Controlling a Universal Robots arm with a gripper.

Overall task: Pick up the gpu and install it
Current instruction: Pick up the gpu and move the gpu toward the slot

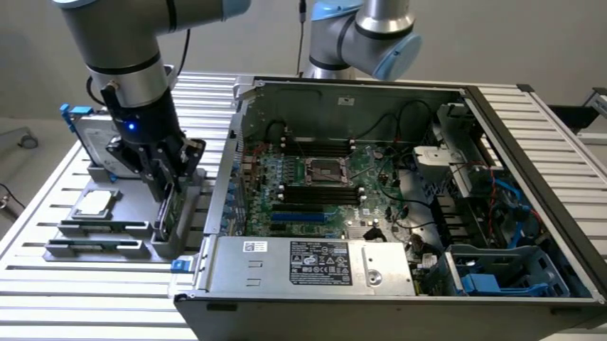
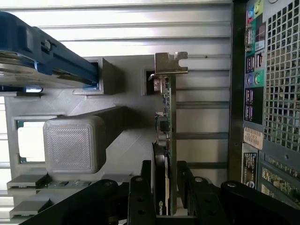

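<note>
The gpu (image 2: 168, 117) stands on edge in a gray holder (image 2: 123, 140) on the desk (image 1: 85, 291), beside the computer case (image 1: 249, 99). The gripper (image 2: 165, 165) straddles it, jaws still part open, the card between them.

To the exterior view's left of the open computer case (image 1: 342, 92), just beside it, the gripper (image 1: 163, 186) straddles the gpu (image 1: 164, 214), which stands on edge in a grey holder (image 1: 104, 249). Farther from the case sit a CPU chip (image 1: 95, 204) and a hard drive (image 1: 95, 135).
</note>
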